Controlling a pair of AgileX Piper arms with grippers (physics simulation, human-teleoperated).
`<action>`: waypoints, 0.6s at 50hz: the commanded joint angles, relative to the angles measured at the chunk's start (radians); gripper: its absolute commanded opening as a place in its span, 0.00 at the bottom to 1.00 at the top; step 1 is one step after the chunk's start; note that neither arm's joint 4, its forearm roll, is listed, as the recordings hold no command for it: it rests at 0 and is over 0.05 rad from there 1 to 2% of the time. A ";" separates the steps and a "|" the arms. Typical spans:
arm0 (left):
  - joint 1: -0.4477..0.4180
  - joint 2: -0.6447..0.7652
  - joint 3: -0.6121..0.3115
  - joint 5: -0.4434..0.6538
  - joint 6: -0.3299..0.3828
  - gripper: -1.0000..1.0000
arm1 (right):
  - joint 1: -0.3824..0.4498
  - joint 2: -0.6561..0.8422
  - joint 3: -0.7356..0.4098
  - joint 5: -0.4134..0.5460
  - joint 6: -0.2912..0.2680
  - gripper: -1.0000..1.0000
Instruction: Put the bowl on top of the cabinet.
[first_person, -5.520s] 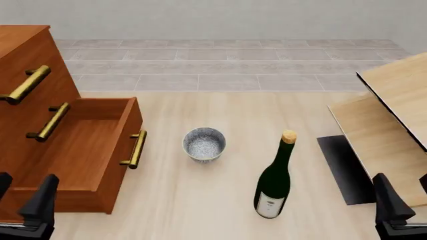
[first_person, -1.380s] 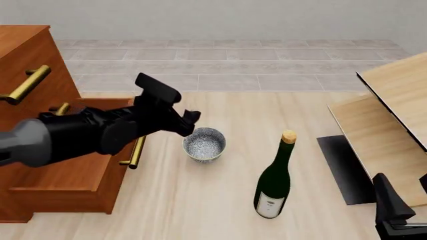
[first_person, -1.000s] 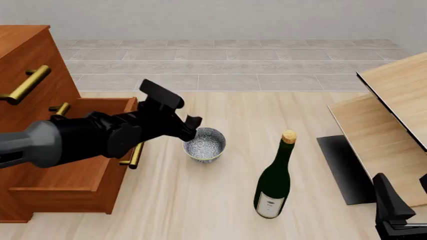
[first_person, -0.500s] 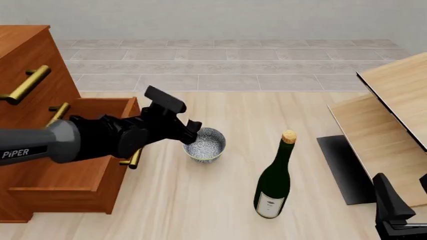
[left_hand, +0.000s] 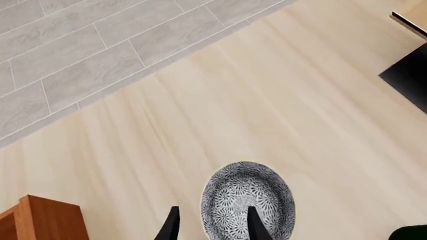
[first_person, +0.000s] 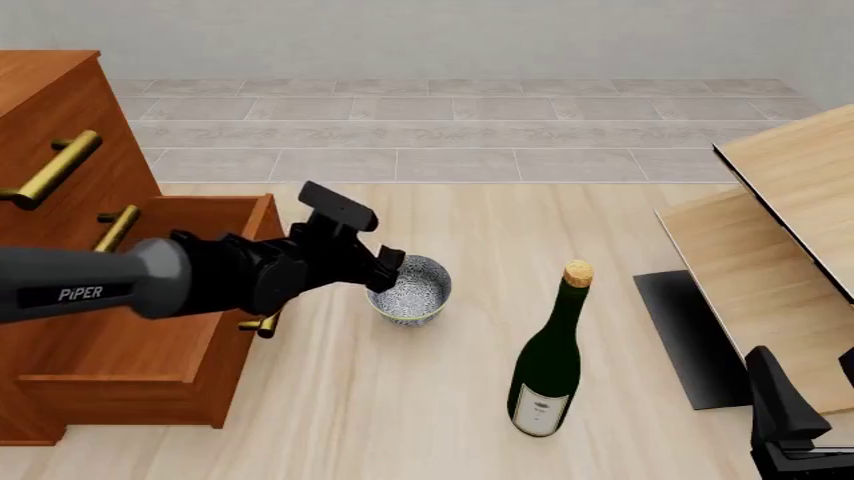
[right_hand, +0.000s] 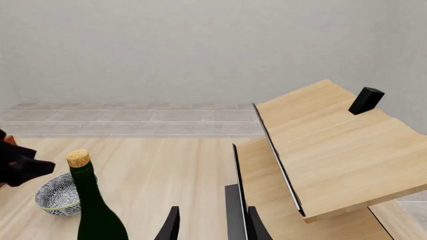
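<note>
Surface: pale wood table top (first_person: 400, 400), running back to a strip of grey tiles (first_person: 454, 135) beyond its far edge.
Bowl (first_person: 410, 288): sitting upright near the middle of the table; speckled blue-grey, showing in the left wrist view (left_hand: 248, 200) and right wrist view (right_hand: 61, 194) too.
Wine bottle (first_person: 549, 360): standing upright with a cork on top, to the right of the bowl and nearer the camera, apart from it.
Cabinet (first_person: 80, 240): standing at the left side, reddish-brown, one drawer (first_person: 147, 320) hanging open over the table.
Light-wood furniture (first_person: 787, 240): leaning at the right side, with a black panel (first_person: 687, 335) lying flat beside it.
</note>
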 joint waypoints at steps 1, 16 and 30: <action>0.011 0.035 -0.020 -0.003 -0.001 1.00 | 0.000 0.000 0.000 0.000 0.000 1.00; 0.017 0.080 -0.044 -0.009 -0.004 1.00 | 0.000 0.000 0.000 0.000 0.000 1.00; 0.017 0.100 -0.052 -0.015 -0.003 1.00 | 0.000 0.000 0.000 0.000 0.000 1.00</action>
